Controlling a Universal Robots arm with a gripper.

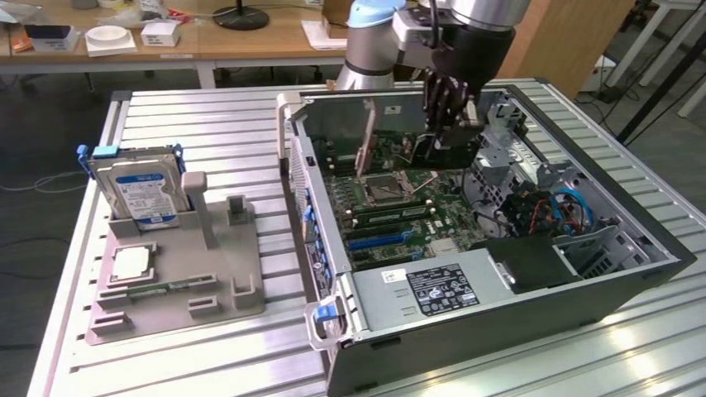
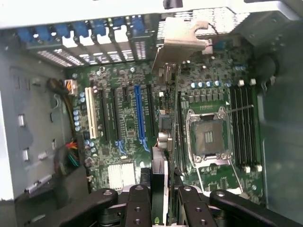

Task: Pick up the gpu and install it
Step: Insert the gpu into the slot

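Note:
The gpu [image 2: 164, 163] shows edge-on in the wrist view as a thin card running away from the fingers, with its silver end bracket [image 2: 182, 43] at the far end toward the case's rear slot openings. My gripper [image 2: 161, 205] is shut on the card's near end, one black finger [image 2: 137, 203] on each side. The card hangs just above the motherboard [image 2: 118, 142], between the blue expansion slot [image 2: 139, 118] and the CPU socket [image 2: 208, 135]. In the exterior view, the gripper [image 1: 450, 132] reaches down into the open computer case [image 1: 617, 273] at its far end, holding the dark gpu [image 1: 455, 149].
A grey parts holder [image 1: 177, 285] stands on the slatted table at the exterior view's left. It carries a silver hard drive with a blue label [image 1: 138, 192], a CPU chip [image 1: 131, 263] and a green memory stick [image 1: 165, 289]. Inside the case are a power supply [image 1: 436, 285] and cables [image 1: 551, 207].

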